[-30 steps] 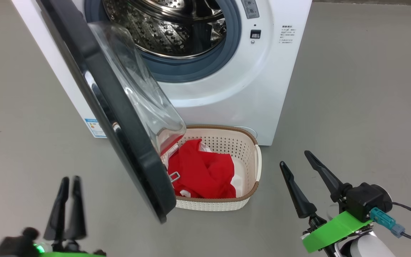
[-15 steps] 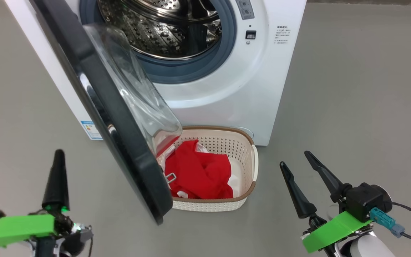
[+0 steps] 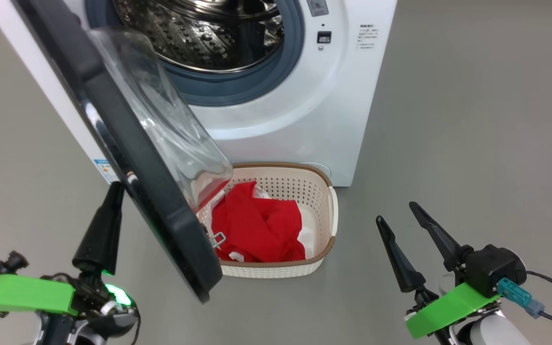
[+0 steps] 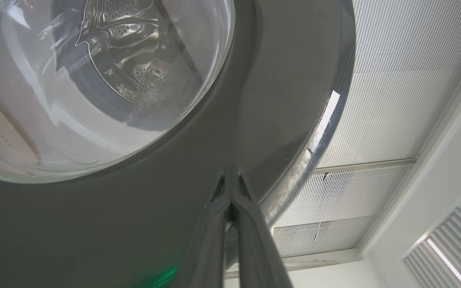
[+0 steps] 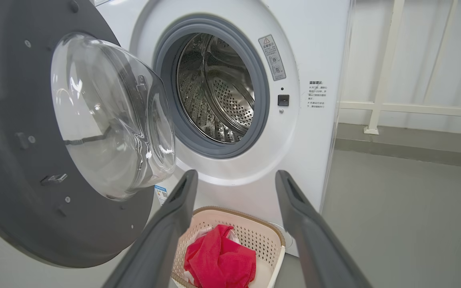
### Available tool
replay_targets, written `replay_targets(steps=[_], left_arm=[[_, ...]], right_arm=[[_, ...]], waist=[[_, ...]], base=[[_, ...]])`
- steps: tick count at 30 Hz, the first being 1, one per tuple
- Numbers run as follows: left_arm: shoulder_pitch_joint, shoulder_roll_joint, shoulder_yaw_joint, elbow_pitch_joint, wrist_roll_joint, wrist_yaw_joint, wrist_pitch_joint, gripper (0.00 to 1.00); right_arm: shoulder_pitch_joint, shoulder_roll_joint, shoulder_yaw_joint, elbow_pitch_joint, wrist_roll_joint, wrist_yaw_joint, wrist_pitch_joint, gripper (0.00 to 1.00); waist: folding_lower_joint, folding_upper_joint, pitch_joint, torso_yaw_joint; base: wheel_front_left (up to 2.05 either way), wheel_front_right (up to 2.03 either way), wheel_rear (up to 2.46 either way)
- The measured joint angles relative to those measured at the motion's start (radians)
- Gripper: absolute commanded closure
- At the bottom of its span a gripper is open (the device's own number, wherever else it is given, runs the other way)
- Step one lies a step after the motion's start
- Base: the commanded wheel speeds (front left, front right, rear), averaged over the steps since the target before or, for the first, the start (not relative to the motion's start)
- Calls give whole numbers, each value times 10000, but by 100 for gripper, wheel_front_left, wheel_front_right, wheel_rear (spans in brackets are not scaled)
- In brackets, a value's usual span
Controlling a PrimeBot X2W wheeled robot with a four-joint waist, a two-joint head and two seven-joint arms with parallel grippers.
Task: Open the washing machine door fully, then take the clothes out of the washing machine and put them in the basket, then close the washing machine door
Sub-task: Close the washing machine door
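Now | one door [image 3: 180,239] ajar | one basket [image 3: 276,270], clothes [image 3: 257,230] inside | left gripper [image 3: 117,188] clenched | right gripper [image 3: 396,212] released

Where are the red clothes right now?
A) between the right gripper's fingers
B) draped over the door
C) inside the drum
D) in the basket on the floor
D: the red clothes lie piled in the basket standing before the washing machine; the right gripper is open, holding nothing.

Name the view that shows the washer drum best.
The right wrist view: it looks straight into the drum, perforated wall plain. The head view catches its lower part, cut by the top edge. The left wrist view gives a warped glimpse through the washing machine door.
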Motion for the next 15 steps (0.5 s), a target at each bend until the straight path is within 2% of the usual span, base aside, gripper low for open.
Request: replay_targets(steps=[15], left_arm=[[-651,65,-389,-61,182,-19,150,100]], right_arm=[[-77,29,-25,-27,171,0,0,0]], waist=[[0,0,395,-896]], base=[[0,0,0]])
